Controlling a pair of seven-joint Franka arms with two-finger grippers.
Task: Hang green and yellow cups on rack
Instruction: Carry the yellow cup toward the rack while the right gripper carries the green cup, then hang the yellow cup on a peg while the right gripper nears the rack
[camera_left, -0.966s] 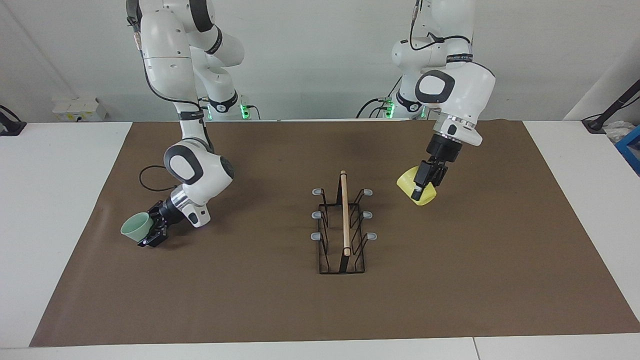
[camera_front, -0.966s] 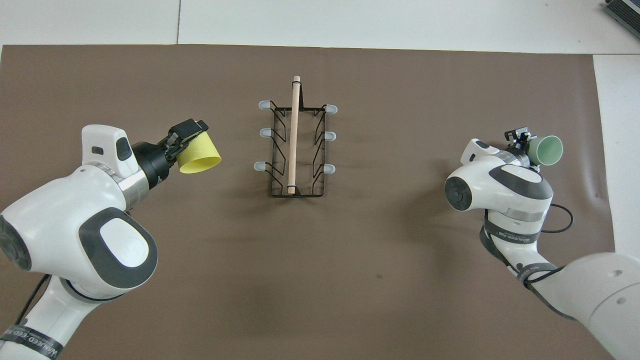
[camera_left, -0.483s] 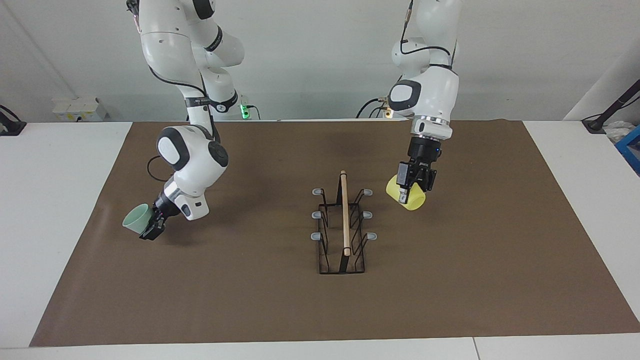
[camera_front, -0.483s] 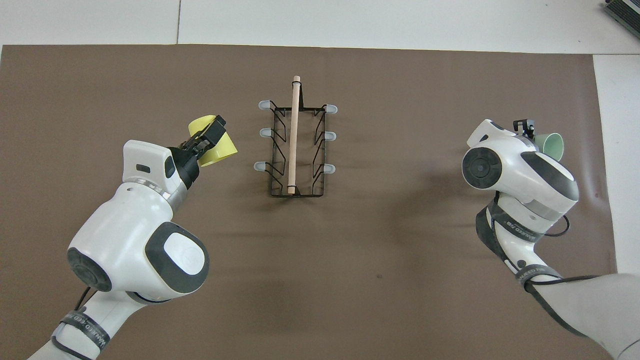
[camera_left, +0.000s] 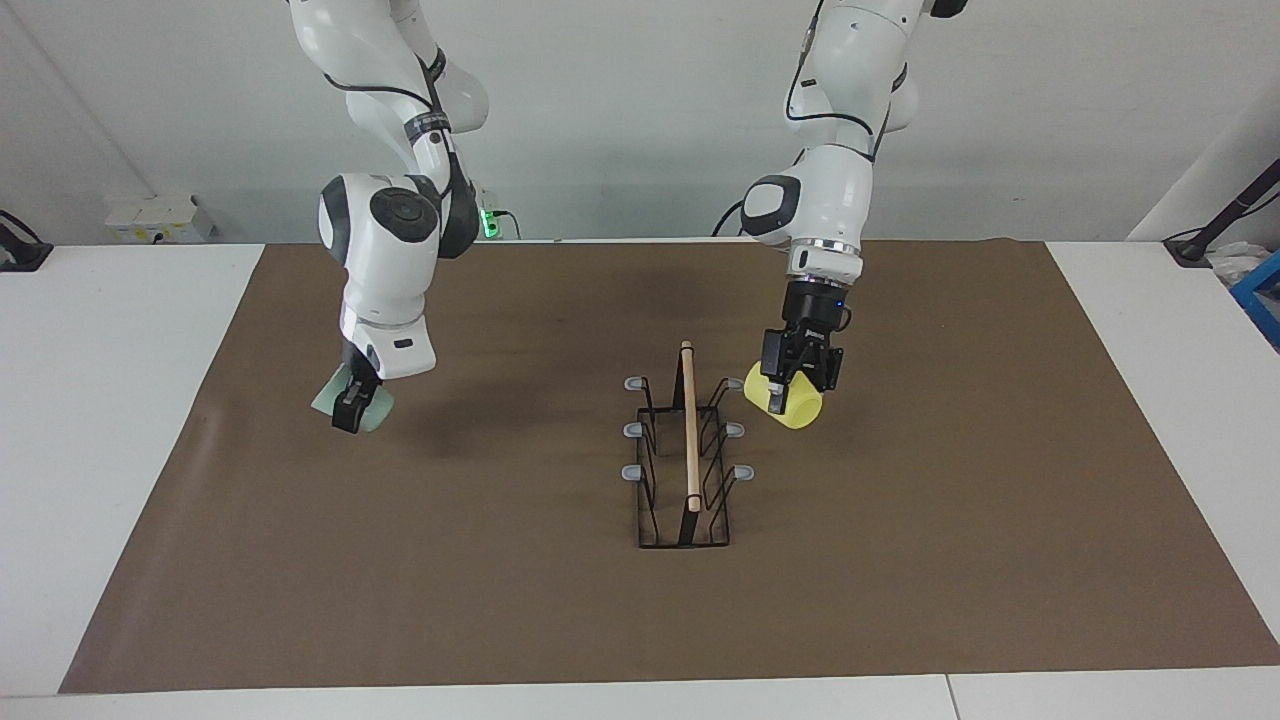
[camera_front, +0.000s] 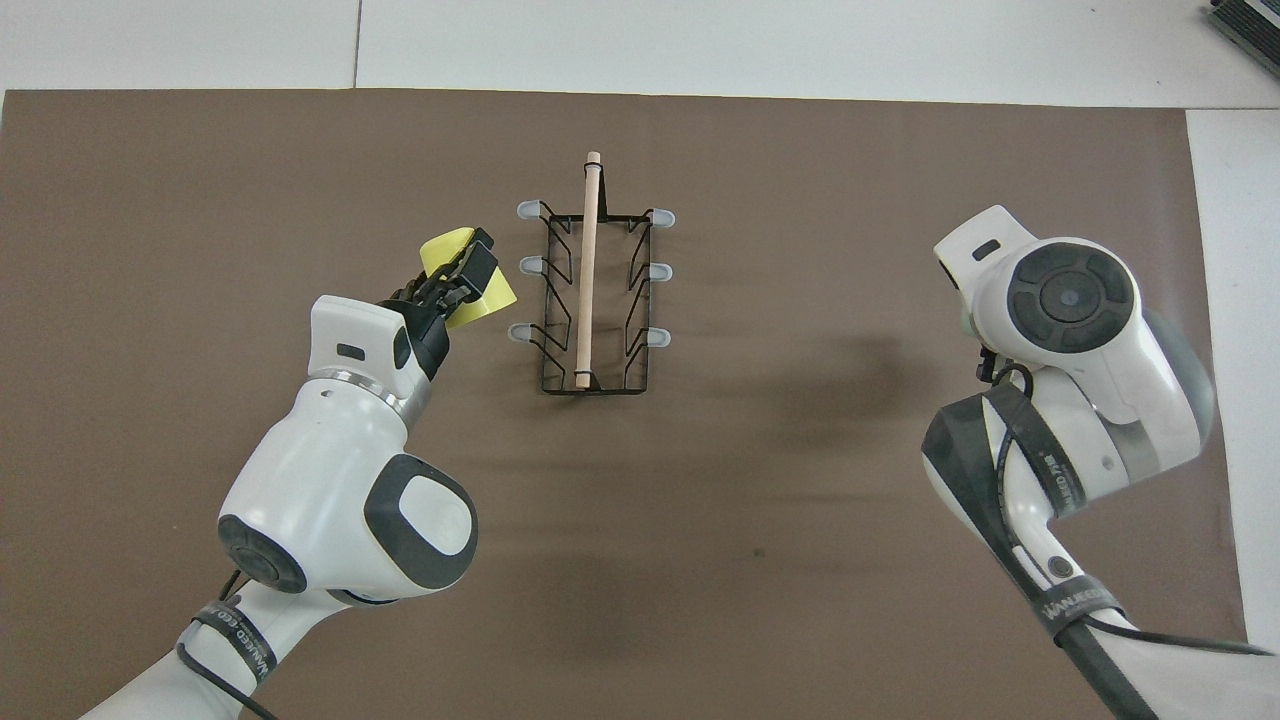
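As seen from the facing and overhead cameras, the parts are labelled as follows.

Left gripper (camera_left: 797, 384): fingers (camera_left: 776, 392) closed on the wall of the yellow cup (camera_left: 790, 408), which is held clear of the mat, lying on its side.

Yellow cup: carried just beside the rack (camera_left: 684, 470), at the level of the pegs on the side toward the left arm's end of the table; no contact with a peg can be made out.

Right gripper (camera_left: 350, 408): fingers closed on the green cup (camera_left: 372, 415), held low over the brown mat (camera_left: 960, 520); hidden under the arm in the overhead view.

Green cup: held well apart from the rack, toward the right arm's end of the table.

Rack: stood on the mat between the two arms, its wooden rod (camera_front: 588, 268) along the top, all six grey-tipped pegs bare.

Table (camera_left: 120, 330): white, covered by the mat.
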